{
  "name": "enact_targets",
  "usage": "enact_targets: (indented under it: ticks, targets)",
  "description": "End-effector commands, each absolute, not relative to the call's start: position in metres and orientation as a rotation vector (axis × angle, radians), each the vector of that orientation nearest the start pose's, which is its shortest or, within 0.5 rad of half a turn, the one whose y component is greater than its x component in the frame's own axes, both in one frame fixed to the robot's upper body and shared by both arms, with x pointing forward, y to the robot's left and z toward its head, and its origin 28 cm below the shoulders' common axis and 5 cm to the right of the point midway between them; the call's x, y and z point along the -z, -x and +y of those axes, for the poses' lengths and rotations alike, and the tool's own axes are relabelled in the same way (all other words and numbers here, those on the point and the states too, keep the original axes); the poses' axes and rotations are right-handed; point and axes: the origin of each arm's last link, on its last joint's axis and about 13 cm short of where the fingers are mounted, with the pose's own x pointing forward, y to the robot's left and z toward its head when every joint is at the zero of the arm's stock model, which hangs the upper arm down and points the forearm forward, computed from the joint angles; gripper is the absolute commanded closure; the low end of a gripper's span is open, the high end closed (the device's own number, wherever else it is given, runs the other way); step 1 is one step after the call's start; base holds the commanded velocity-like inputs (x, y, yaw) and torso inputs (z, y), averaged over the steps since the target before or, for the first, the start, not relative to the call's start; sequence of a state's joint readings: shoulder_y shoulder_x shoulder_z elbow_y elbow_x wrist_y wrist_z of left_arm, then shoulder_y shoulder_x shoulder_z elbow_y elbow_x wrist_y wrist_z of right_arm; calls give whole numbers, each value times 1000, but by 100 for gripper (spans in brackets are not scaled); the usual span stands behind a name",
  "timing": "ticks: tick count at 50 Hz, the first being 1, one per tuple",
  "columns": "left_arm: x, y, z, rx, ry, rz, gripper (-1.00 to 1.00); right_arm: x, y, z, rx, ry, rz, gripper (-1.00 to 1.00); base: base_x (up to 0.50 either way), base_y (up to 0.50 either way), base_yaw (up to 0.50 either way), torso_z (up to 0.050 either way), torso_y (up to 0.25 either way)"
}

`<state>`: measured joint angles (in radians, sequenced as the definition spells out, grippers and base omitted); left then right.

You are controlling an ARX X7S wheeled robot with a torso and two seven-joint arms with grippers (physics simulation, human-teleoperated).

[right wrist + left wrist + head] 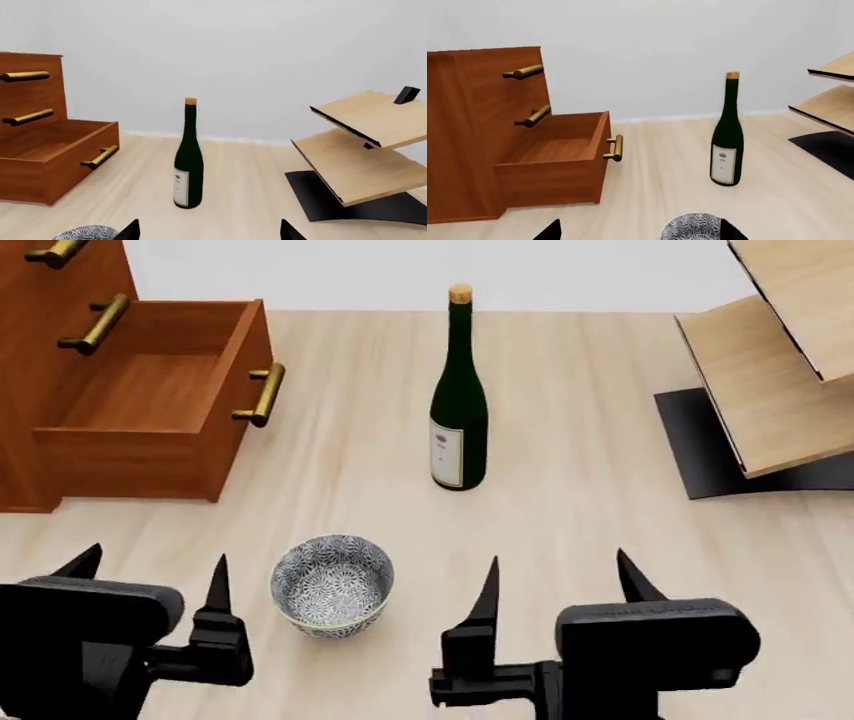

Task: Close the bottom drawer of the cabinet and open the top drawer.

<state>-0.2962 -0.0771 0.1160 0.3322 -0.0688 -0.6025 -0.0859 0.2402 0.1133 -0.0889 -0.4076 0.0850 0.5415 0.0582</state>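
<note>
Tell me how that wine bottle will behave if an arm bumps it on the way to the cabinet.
The wine bottle stands upright, tall and narrow on a small base, so a knock near its neck would probably tip it. Being round, it would likely roll across the smooth table once down. It looks like glass, so probably heavy, slick and breakable. It stands apart from the open bottom drawer.

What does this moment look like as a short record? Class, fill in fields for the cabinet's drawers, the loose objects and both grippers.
Cabinet: reddish-brown, three drawers
Bottom drawer: pulled out, looks empty
Top drawer: shut
Middle drawer: shut
Wine bottle: upright on the table
Patterned bowl: near the robot, between the grippers
Rack: pale wood, tilted shelves
Left gripper: open, empty
Right gripper: open, empty
</note>
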Motion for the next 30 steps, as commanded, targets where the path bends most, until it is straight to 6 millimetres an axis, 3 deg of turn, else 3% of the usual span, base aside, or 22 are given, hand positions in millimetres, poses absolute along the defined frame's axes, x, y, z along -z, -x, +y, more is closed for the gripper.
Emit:
enact_targets:
  ticks: [1,7,18,19,20,24,27,30]
  targets:
    - [-162,-276,193,61,-24,-60,-100,-156,-260,-100,-59,51,-122,-100,0,0,0,50,0]
    - [-162,-276,193,61,-24,-60,-100,-156,-260,-100,-59,51,-122,-100,0,0,0,48,0]
    - [-158,-276,198,22,-44,-31,-100,-159,-258,-101,-80,28,-136,-100,0,0,0,0,0]
    - [-153,-278,208,-66,24,51,-100,-162,-254,-100,-111,11,-158,-100,0,0,0,0,0]
    - [-157,-276,212,-55,98,18,-100,-163,-252,-100,-112,29,-168,-100,0,0,0,0,0]
    - [-167,-268,234,-178,37,-110,-100,-164,-249,-97,-122,53,-179,-100,0,0,0,0,0]
    - [-164,-266,253,-297,116,-111,-100,-163,-248,-95,-122,81,-186,-100,0,0,0,0,0]
    - [-179,-262,270,-400,228,-156,-100,-160,-248,-94,-127,85,-182,-100,0,0,0,0,0]
